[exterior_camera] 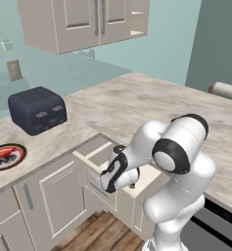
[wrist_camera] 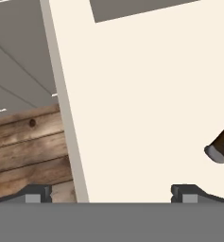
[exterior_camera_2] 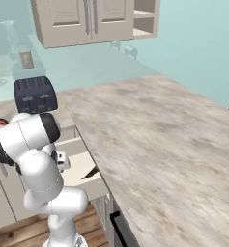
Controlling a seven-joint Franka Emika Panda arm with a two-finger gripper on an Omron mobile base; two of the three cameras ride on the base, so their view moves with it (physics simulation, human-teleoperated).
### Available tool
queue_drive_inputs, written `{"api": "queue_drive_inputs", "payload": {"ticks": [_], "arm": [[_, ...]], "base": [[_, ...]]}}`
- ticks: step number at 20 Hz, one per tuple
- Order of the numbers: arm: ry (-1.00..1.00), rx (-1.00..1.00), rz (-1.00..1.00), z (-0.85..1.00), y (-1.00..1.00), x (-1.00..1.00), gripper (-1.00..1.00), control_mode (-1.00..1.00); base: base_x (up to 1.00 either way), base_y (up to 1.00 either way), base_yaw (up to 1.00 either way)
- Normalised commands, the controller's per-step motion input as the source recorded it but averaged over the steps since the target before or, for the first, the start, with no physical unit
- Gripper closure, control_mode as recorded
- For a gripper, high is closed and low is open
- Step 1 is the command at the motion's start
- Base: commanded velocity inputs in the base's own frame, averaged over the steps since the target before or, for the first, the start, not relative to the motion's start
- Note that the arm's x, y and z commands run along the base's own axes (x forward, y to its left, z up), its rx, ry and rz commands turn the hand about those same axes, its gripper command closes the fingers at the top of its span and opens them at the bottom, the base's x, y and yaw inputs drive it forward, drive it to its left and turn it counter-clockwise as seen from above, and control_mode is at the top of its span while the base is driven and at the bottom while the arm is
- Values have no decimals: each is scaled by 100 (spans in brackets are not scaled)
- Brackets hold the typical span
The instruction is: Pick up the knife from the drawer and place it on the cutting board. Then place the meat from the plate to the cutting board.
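Note:
The drawer (exterior_camera: 94, 149) under the counter stands pulled out, its cream floor (exterior_camera_2: 79, 166) bare apart from the knife (exterior_camera_2: 91, 172) near its right side. In the hand view the knife's dark brown handle end (wrist_camera: 221, 147) shows at the right edge, with the blade out of frame. My gripper (wrist_camera: 112, 194) hangs open over the drawer floor, to the left of the handle and holding nothing. One fingertip (wrist_camera: 38, 194) is outside the drawer wall (wrist_camera: 66, 118), the other over the floor. The plate (exterior_camera: 5, 156) with the reddish meat (exterior_camera: 1, 155) sits on the counter at far left. The cutting board is out of view.
A dark blue toaster (exterior_camera: 37, 110) stands on the counter behind the plate. Wall cabinets (exterior_camera: 83, 19) hang above it. A chair back shows at the far right. The marbled counter (exterior_camera_2: 154, 130) stretches to the right, and wooden floor (wrist_camera: 23, 146) lies beside the drawer.

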Motion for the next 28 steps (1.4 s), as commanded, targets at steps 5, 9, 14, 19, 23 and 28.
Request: {"api": "queue_drive_inputs", "payload": {"ticks": [5, 9, 14, 19, 23, 28], "arm": [[0, 0, 0, -29, 99, -47, -100, -100], [0, 0, 0, -32, 100, -52, -100, -100], [0, -2, 0, -30, 100, -37, -100, -100], [0, -1, -4, -10, 55, -5, -100, -100], [-2, 0, -20, 54, -2, -18, -100, -100], [0, -2, -28, 99, 0, -17, -100, -100]], "base": [[0, 0, 0], [0, 0, 0], [0, 0, 0], [0, 0, 0], [0, 0, 0], [0, 0, 0]]}}
